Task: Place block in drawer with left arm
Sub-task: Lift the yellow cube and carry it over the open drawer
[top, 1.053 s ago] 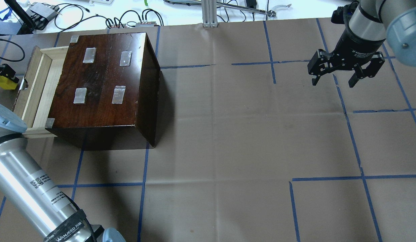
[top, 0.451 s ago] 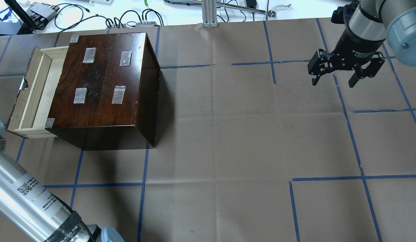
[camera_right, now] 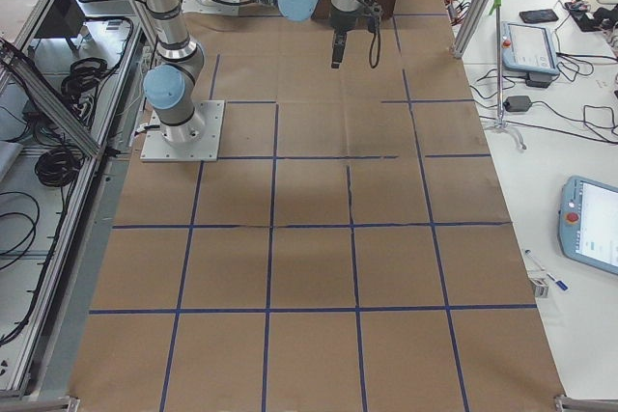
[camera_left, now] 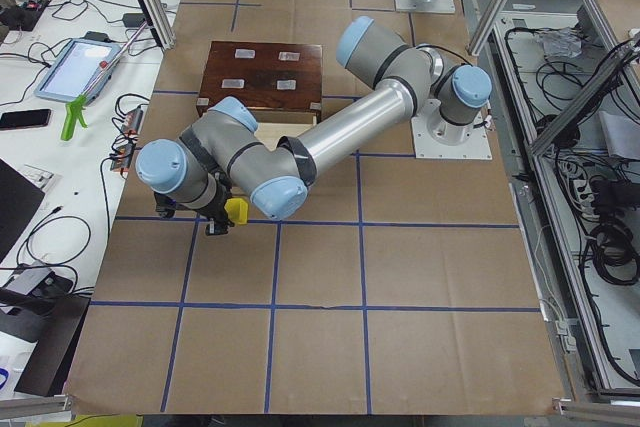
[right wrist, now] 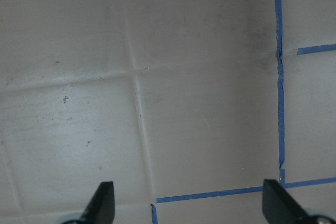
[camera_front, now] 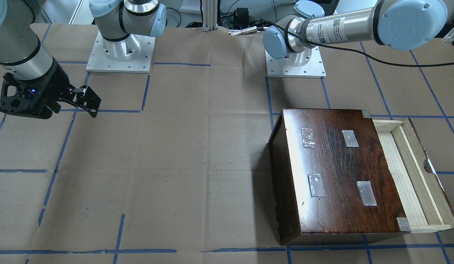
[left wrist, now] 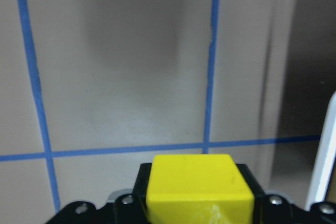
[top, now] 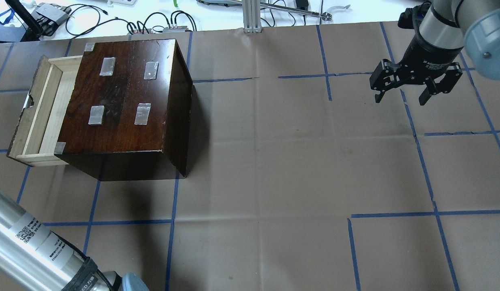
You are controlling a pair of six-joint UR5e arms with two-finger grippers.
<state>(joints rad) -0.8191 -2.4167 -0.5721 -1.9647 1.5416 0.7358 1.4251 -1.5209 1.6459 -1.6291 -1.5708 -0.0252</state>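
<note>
The shallow pale wooden drawer [top: 47, 109] sticks out of the glossy dark-brown wooden box [top: 124, 97], with 1 narrow strip open from above. The box top covers the rest. The drawer's low walls block the sides.

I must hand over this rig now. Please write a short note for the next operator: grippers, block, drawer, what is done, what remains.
Left gripper: shut on the block, above the table just beyond the drawer front.
Right gripper: open, empty, far across the table.
Drawer: pulled out of the box, nothing seen inside.
Done: block grasped, drawer open.
Left: carry block over the drawer, release.
</note>
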